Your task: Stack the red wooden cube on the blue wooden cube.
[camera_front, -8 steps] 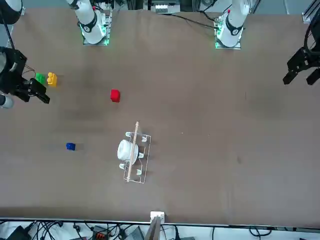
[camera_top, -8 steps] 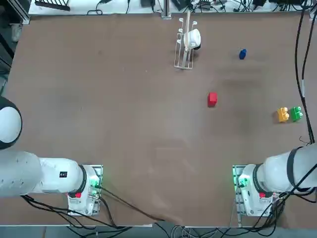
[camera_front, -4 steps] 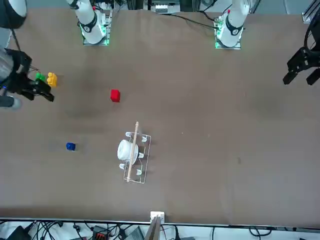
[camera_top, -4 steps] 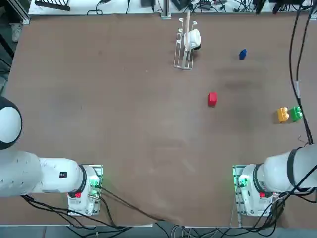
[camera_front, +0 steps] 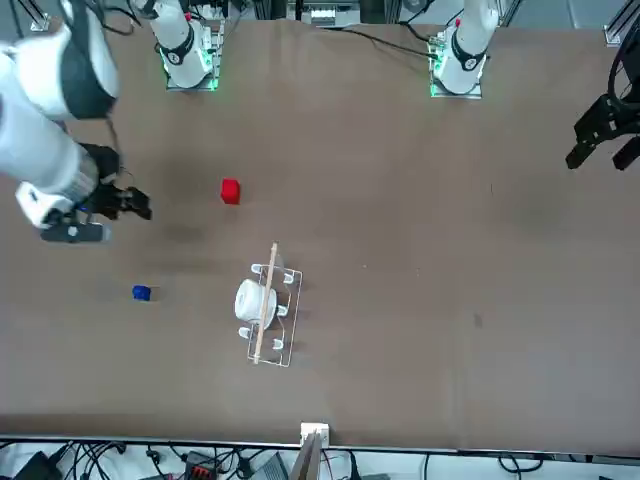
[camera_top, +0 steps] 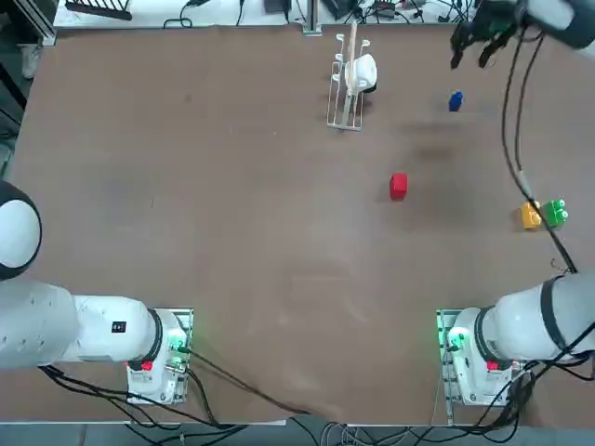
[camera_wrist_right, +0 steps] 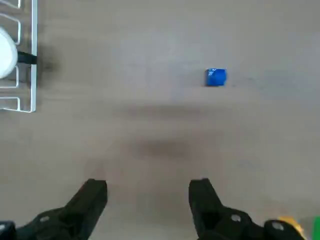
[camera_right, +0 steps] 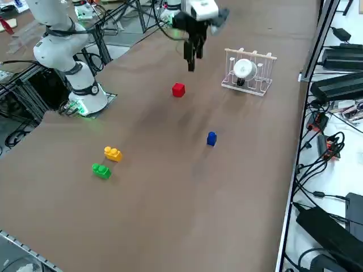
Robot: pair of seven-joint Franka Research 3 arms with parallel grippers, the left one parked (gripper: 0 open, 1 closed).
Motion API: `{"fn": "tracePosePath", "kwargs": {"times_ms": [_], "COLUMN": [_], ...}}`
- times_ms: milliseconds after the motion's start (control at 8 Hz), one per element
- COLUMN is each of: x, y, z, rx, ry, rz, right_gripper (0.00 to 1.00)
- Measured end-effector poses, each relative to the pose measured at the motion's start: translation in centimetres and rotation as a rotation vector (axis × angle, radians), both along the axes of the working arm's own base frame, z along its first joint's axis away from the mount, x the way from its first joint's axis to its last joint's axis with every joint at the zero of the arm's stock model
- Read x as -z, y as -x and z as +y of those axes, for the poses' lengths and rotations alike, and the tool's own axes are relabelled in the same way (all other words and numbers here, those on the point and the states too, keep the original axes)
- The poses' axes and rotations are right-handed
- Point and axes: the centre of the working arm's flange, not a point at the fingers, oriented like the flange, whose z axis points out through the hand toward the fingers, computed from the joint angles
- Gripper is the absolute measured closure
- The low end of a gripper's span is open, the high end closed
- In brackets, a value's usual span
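The red wooden cube [camera_top: 398, 185] [camera_front: 230, 191] [camera_right: 178, 89] rests on the brown table near its middle. The blue wooden cube [camera_top: 455, 101] [camera_front: 141, 292] [camera_right: 211, 138] lies farther out and to the right, apart from the red one. My right gripper [camera_top: 469, 58] [camera_front: 135, 205] [camera_right: 191, 65] hangs high above the table, open, holding nothing. From the wrist I look down past my right gripper [camera_wrist_right: 147, 186] at bare table, with the blue cube [camera_wrist_right: 215, 77] well beyond the fingertips. The red cube is out of the wrist view.
A wire rack [camera_top: 346, 93] [camera_front: 270, 320] [camera_right: 249, 85] [camera_wrist_right: 27, 75] holding a white cup [camera_top: 362, 72] [camera_right: 244, 69] stands at the far side. A yellow studded block [camera_top: 531, 215] [camera_right: 112, 153] and a green one [camera_top: 556, 213] [camera_right: 101, 170] lie at the right edge.
My right arm has come down almost straight toward the table. The gripper stayed open. Both cubes stayed put.
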Motion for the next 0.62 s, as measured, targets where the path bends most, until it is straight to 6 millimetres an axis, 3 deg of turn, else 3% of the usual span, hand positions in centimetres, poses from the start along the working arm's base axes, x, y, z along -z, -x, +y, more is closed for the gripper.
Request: {"fn": "tracePosePath", "kwargs": {"times_ms": [250, 625], "x": [6.1, 12.9], "y": [2.3, 7.6], "z": [3.8, 10.6], "rx": [0.028, 0.090], "ry": [-0.014, -0.045], "rz": [-0.036, -0.088], "right_gripper": [0.00, 0.00]}}
